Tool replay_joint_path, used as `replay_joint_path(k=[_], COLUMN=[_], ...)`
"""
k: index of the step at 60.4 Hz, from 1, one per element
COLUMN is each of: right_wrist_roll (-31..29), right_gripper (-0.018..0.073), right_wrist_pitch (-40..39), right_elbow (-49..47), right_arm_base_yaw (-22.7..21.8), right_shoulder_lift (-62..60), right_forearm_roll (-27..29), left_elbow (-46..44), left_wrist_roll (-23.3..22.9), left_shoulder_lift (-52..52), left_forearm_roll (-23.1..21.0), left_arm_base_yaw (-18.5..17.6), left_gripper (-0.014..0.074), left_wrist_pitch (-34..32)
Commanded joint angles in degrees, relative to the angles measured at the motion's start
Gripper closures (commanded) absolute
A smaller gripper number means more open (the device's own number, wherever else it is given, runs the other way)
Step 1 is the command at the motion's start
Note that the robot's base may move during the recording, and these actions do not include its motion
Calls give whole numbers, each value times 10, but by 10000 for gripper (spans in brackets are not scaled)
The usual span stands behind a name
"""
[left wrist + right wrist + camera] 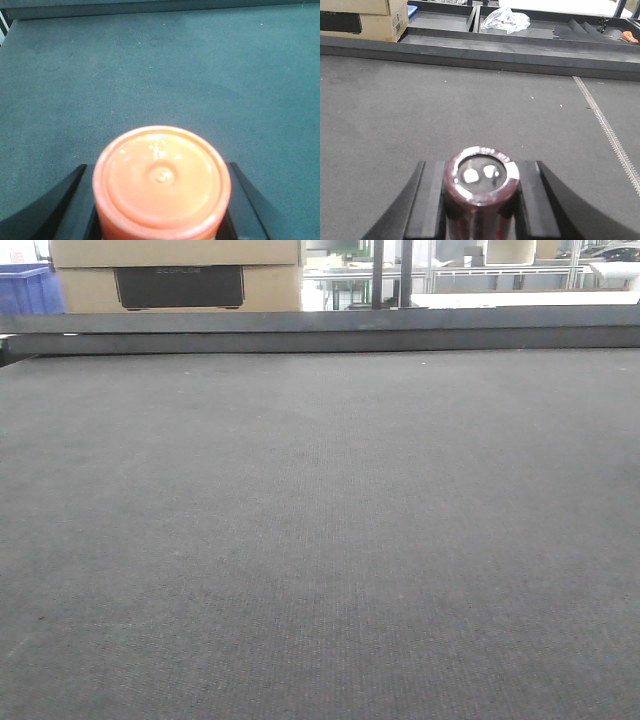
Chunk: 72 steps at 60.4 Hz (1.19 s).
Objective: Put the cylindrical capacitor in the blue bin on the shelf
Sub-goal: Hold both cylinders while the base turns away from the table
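The cylindrical capacitor (481, 186), dark brown with a silvery rim and two bright terminals on top, stands upright between black fingers; my right gripper (480, 167) is shut on it above the grey mat. My left gripper (160, 170) is shut on a round orange cylinder (161, 187), seen end-on, which hides most of its jaws. Part of a blue bin (25, 290) shows at the far top left of the front view, behind the table. The shelf is out of view. Neither gripper appears in the front view.
A cardboard box (175, 275) stands beyond the table's raised dark back edge (320, 335). In the right wrist view a crumpled plastic bag (507, 20) lies in a tray behind that edge, and a toothed seam (610, 135) runs down the mat at right.
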Motion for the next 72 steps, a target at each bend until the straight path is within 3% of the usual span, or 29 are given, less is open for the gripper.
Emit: replay_joint_path(k=[1, 72], right_wrist_roll=[-4, -4], right_gripper=[722, 722], right_wrist_pitch=[-13, -13], right_elbow=[-5, -5], right_arm_base_yaw=[-1, -1], right_shoulder_lift=[-1, -1], right_forearm_roll=[-2, -1], left_elbow=[-1, -1], left_wrist_roll=[0, 0], left_shoulder_lift=[-3, -11], left_forearm_roll=[-3, -3], left_arm_base_yaw=[-4, -4], left_gripper=[707, 707], left_wrist_pitch=[-13, -15])
